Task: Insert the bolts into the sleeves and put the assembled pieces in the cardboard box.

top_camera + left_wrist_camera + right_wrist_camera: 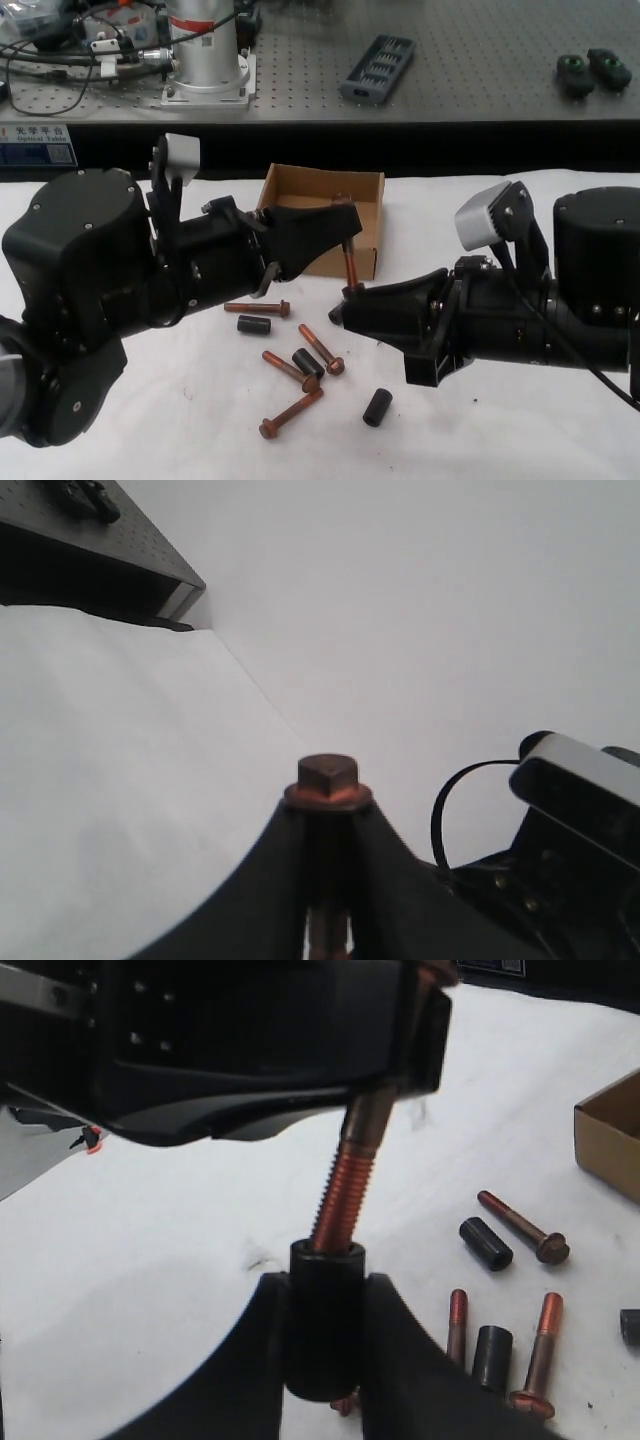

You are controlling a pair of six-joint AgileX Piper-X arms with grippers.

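Your left gripper (328, 818) clamps the bolt (345, 1188) just above the sleeve (325, 1332) (pinched by your right gripper (326, 1295)), tip at its mouth, axis slightly tilted.

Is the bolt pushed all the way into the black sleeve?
No, most of the copper thread on the bolt shows above the sleeve held in the right hand, with just the tip inside.

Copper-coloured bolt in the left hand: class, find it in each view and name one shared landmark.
High view: copper-coloured bolt upright in the left hand, before the brown cardboard box.
Left wrist view: its hexagonal head just beyond that hand's fingertips.
Right wrist view: its threaded end at the black cylindrical sleeve.
Shared landmark: the white cloth.
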